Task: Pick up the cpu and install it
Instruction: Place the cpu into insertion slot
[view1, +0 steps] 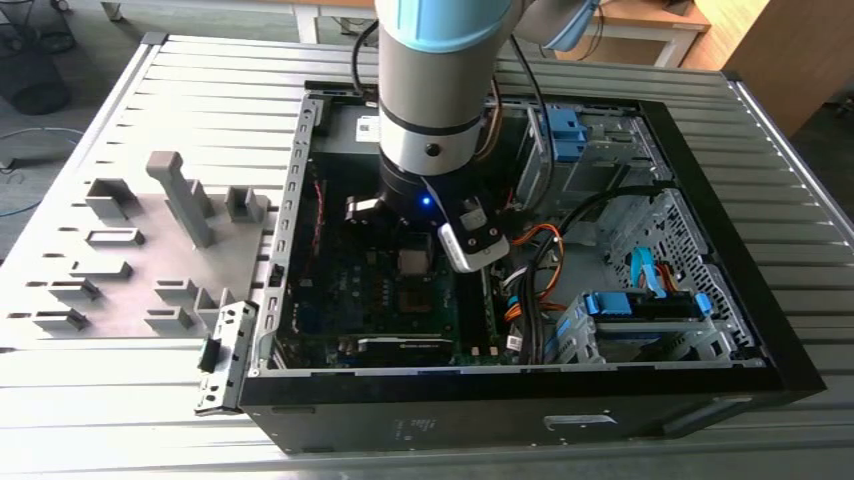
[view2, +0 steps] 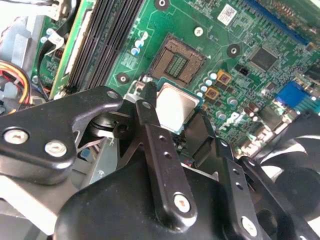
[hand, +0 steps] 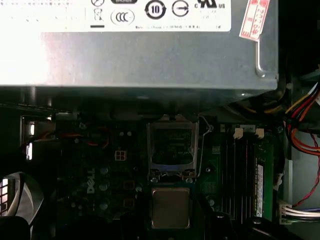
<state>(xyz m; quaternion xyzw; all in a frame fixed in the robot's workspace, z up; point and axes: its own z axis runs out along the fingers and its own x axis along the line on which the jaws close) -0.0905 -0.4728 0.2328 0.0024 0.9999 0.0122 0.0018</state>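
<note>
The black two-finger gripper (view2: 176, 116) is clamped on the small flat square silvery-topped cpu (view2: 172, 104), holding it just beside the open, empty socket (view2: 177, 59) on the green motherboard (view2: 240, 30). So the pickup looks done, but the chip isn't seated yet.

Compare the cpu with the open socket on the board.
The cpu has a plain silvery top; the socket shows a dark grid of contacts. The cpu is held in the gripper, not seated; the socket is fixed on the board, empty. Both are square and similar in size.
</note>
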